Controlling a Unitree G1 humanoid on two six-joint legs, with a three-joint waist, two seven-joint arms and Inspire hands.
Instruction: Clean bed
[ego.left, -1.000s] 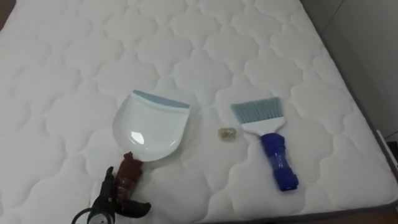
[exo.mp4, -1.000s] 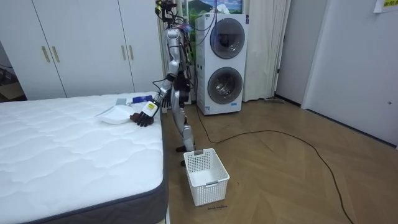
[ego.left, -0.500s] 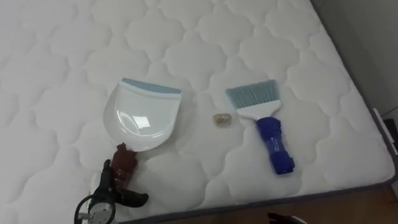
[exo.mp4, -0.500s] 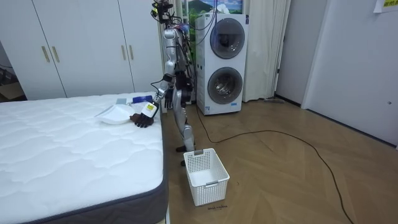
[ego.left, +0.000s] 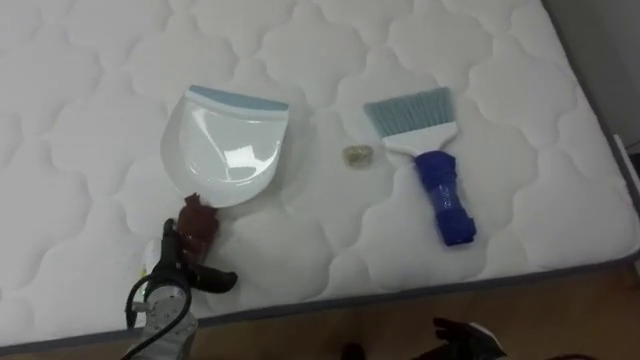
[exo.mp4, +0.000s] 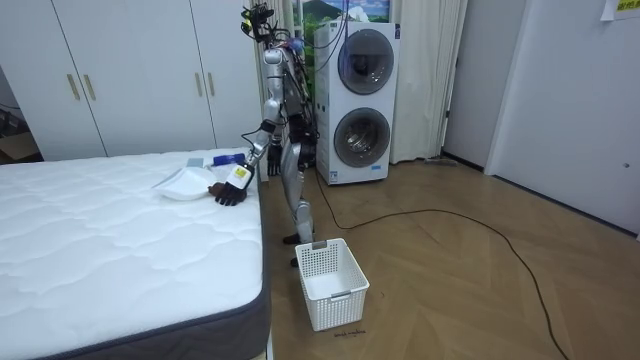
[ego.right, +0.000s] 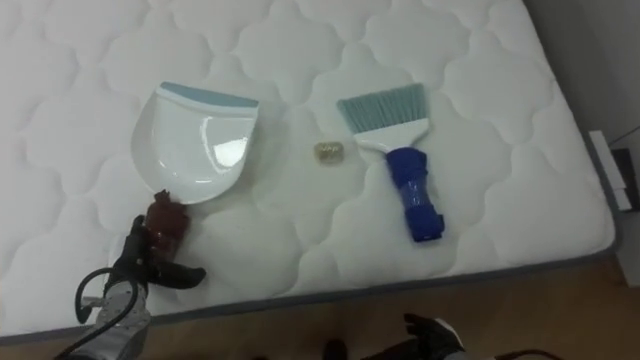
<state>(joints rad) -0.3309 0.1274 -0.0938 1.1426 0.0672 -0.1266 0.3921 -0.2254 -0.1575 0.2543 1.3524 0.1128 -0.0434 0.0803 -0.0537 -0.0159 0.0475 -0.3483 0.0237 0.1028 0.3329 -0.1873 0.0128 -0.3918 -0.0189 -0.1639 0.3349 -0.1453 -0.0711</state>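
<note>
The left hand (ego.left: 176, 268) is open at the dark red handle (ego.left: 197, 222) of the white plastic dustpan (ego.left: 225, 150), which has not shifted on the quilted white mattress (ego.left: 100, 80). Right of the dustpan lie a small yellowish crumpled scrap (ego.left: 355, 155) and, farther right, the untouched blue-handled brush (ego.left: 430, 165) with pale bristles. The right hand (ego.left: 465, 335) has just come into view below-right of the dustpan, open or closed I cannot tell, probably bound for the brush.

Dustpan (ego.left: 225, 145) L, scrap (ego.left: 356, 155) mid, brush (ego.left: 428, 160) R (all on mattress (ego.left: 100, 60))
</note>
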